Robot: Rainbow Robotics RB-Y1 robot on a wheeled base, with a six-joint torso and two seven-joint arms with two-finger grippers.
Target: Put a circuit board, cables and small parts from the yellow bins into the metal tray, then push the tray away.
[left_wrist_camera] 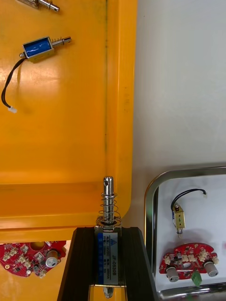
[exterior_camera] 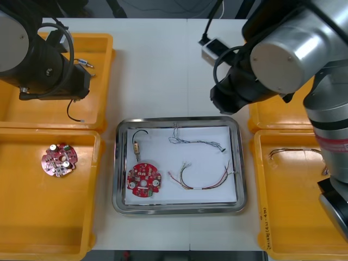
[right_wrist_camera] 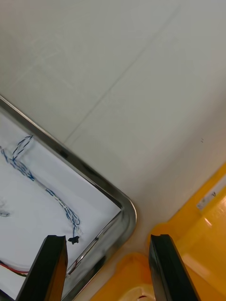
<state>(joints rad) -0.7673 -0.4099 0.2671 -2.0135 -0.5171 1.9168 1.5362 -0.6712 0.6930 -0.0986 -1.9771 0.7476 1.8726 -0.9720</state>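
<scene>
Left gripper (left_wrist_camera: 107, 233) clamps a small metal part (left_wrist_camera: 108, 247) over the yellow bin (left_wrist_camera: 66, 141); we judge it light, slick, best held by its body. Right gripper (right_wrist_camera: 108, 240) open beside metal tray (right_wrist_camera: 128, 207).

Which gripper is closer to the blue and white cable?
Right. The right gripper hangs open over the tray's far right corner, beside the cable's end. The left gripper is over the far left yellow bin, shut on a small metal part.

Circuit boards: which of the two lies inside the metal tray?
The right-hand board, on the tray's white inside; the other board lies in the near left yellow bin.
</scene>
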